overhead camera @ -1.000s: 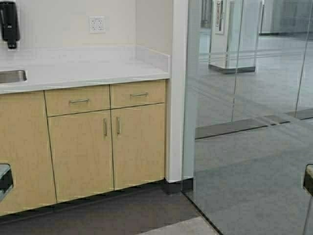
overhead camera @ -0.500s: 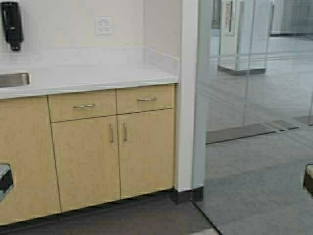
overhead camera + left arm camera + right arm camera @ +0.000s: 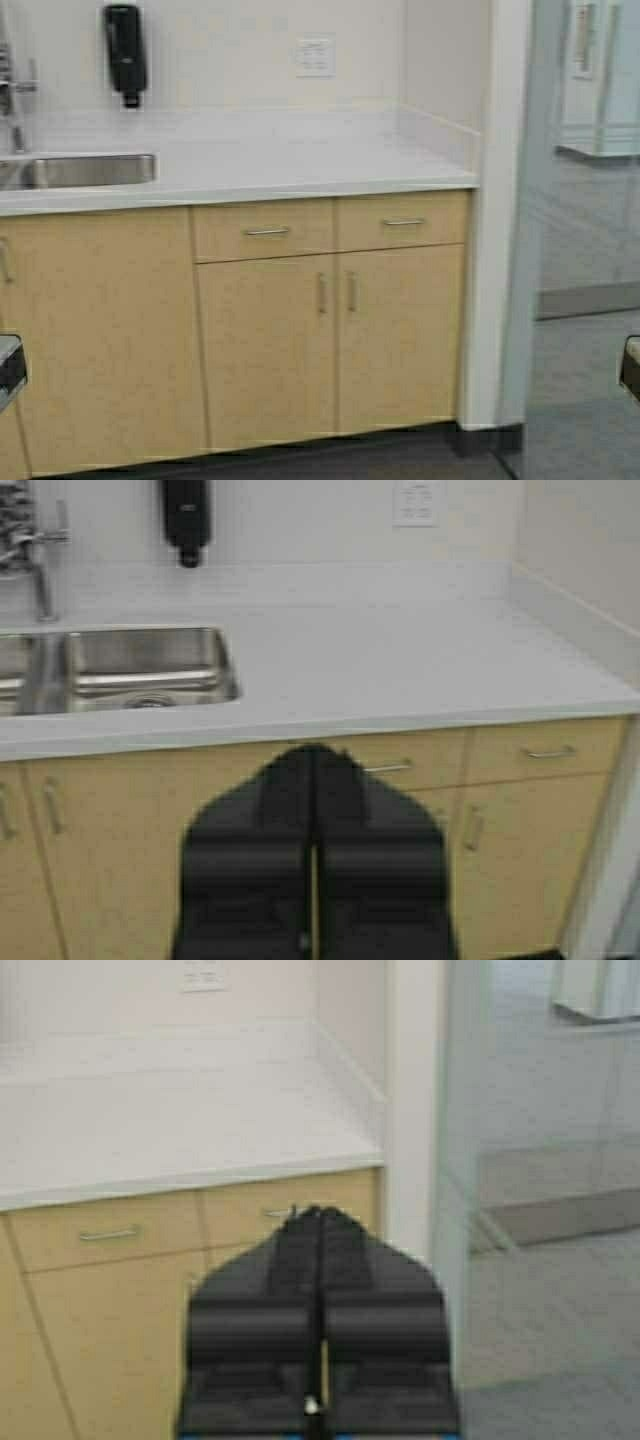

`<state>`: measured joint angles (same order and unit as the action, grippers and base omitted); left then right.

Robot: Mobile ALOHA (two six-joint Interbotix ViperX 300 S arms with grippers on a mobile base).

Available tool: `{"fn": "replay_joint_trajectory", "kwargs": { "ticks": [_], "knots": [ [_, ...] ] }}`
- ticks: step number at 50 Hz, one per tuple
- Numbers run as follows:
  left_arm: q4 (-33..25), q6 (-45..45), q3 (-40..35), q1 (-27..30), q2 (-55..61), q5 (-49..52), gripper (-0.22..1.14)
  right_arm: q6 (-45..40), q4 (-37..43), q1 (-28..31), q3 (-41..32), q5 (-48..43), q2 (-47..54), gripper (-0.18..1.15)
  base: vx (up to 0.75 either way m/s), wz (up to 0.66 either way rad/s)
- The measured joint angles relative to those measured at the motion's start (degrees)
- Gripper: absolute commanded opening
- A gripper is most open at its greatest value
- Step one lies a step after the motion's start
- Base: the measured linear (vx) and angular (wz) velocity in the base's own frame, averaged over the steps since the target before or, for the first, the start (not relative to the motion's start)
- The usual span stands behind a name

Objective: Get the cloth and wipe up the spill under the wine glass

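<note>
Change: the robot has driven and turned left; the sink [image 3: 80, 170] and soap dispenser [image 3: 125, 52] now show above the cabinets [image 3: 330, 320].
Left gripper [image 3: 313, 765]: fingers pressed together, empty, parked low.
Right gripper [image 3: 320, 1222]: likewise closed, empty.
Cloth, wine glass: neither in view; counter [image 3: 300, 160] shows no spill.
Meaning: probably searching along the counter.

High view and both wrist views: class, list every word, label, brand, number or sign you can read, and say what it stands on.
There is no readable text.
The soap dispenser shows no legible label.
The wall outlet shows no legible marking.
The plaque beyond the glass is too blurred to read.
</note>
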<state>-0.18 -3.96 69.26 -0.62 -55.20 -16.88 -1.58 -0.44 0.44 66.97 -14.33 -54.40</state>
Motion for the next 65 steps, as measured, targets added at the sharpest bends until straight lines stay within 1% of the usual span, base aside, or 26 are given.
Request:
{"fn": "replay_joint_trajectory", "kwargs": {
  "ticks": [7, 20, 41, 65],
  "knots": [
    [0.0, 0.0, 0.3, 0.0, -0.4, 0.0, 0.03, 0.0, 0.1, 0.6, 0.0, 0.0, 0.0, 0.05, 0.30, 0.40],
    [0.0, 0.0, 0.4, 0.0, -0.4, -1.3, 0.03, 0.0, 0.0, 3.8, 0.0, 0.0, -0.4, 0.05, 0.30, 0.34],
    [0.0, 0.1, 0.4, 0.0, 1.9, -3.8, 0.03, 0.2, 0.0, 3.8, 0.0, -0.4, -0.4, 0.05, 0.31, 0.27],
    [0.0, -0.8, 1.1, 0.0, 1.5, -5.0, 0.03, 0.3, -0.1, 3.8, 0.3, -0.6, -0.4, 0.05, 0.33, 0.30]
  ]
}}
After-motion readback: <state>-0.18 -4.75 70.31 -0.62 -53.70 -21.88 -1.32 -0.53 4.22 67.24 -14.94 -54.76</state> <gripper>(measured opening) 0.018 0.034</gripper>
